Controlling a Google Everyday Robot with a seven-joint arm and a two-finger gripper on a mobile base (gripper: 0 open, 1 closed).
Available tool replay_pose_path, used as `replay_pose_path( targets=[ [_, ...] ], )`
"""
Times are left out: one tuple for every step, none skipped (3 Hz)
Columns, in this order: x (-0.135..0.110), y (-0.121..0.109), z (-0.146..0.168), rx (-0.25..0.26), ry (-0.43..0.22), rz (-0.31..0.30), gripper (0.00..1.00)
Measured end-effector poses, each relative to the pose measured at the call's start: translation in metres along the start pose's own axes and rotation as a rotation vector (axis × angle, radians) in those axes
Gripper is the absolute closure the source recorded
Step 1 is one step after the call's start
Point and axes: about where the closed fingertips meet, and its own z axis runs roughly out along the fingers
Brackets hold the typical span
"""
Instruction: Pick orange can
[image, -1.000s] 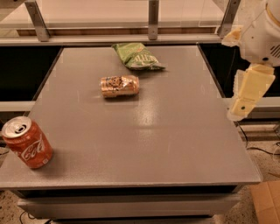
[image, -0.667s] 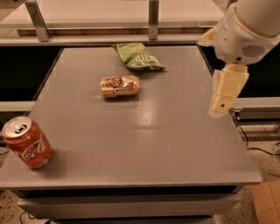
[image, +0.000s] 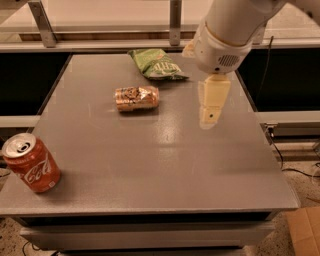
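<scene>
The orange can (image: 137, 98) lies on its side on the grey table (image: 160, 165), left of centre toward the back. It is shiny orange-gold with a dark-and-white pattern. My gripper (image: 210, 119) hangs from the white arm above the table, to the right of the can and a good way apart from it. It points down and holds nothing.
A green chip bag (image: 155, 64) lies behind the orange can near the table's back edge. A red Coca-Cola can (image: 31, 162) stands upright at the front left corner. A cardboard box (image: 305, 230) sits on the floor at the right.
The arm and gripper have swung left from beyond the table's right edge to over the table, closer to the orange can. The objects have not moved.
</scene>
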Motion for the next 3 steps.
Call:
replay_pose_path(
  targets=[
    [-0.044,-0.040,0.059,-0.054,-0.006,-0.057,0.00],
    [-0.044,-0.040,0.059,-0.053,-0.006,-0.058,0.00],
    [-0.056,-0.048,0.065,-0.037,-0.009,-0.071,0.00]
  ],
)
